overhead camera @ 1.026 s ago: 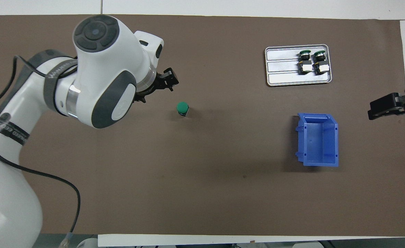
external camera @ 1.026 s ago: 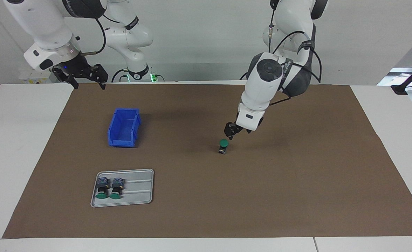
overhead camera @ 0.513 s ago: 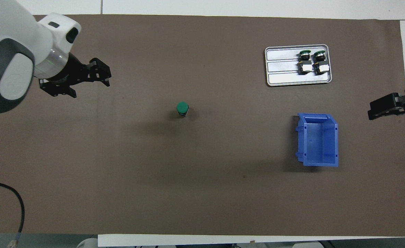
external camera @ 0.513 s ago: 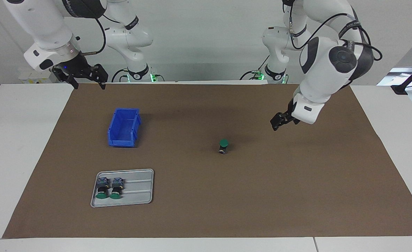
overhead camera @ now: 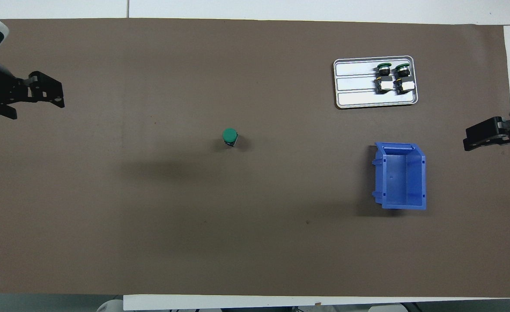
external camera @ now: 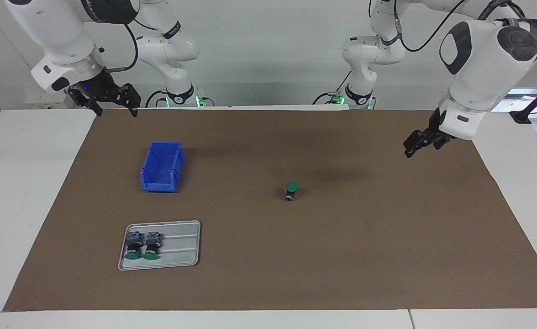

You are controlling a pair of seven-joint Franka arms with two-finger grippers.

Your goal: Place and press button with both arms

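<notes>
One green-capped button stands upright, cap up, alone on the brown mat; it also shows in the overhead view. Two more buttons lie side by side on a grey tray, also seen from above. My left gripper is open and empty, raised over the mat toward the left arm's end, well away from the button; in the overhead view it is at the edge. My right gripper is open and empty, waiting over the mat's side edge near the blue bin.
The blue bin is open on top and holds nothing, nearer to the robots than the tray. The brown mat covers most of the white table. My right gripper shows at the overhead view's edge.
My left arm has swung away from just beside the button toward its own end of the table. The button has stayed upright in place. The right arm has not moved.
</notes>
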